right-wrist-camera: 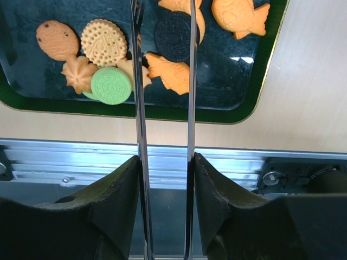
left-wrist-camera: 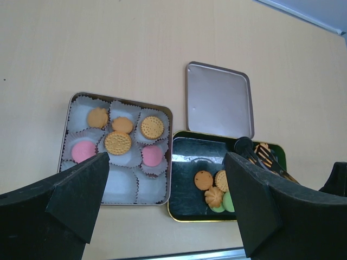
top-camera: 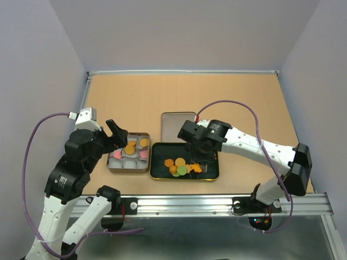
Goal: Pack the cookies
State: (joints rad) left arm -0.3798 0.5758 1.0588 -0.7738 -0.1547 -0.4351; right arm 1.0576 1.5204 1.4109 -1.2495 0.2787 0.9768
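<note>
Loose cookies [top-camera: 183,167] lie in a black gold-rimmed tray [top-camera: 159,157]: green [right-wrist-camera: 111,85], tan, flower-shaped, black [right-wrist-camera: 172,31] and orange fish-shaped [right-wrist-camera: 238,16]. My right gripper [right-wrist-camera: 165,162] is shut on metal tongs [right-wrist-camera: 140,108], whose two blades stand apart on either side of the black cookie. A silver tin [left-wrist-camera: 169,157] with white paper cups holds several orange cookies [left-wrist-camera: 118,142] and two pink ones [left-wrist-camera: 83,151]. My left gripper [left-wrist-camera: 165,179] hangs open and empty above the tin.
The tin's silver lid [top-camera: 178,126] lies flat behind the black tray. A metal rail [top-camera: 217,203] runs along the table's near edge. The tin [top-camera: 128,168] touches the tray's left side.
</note>
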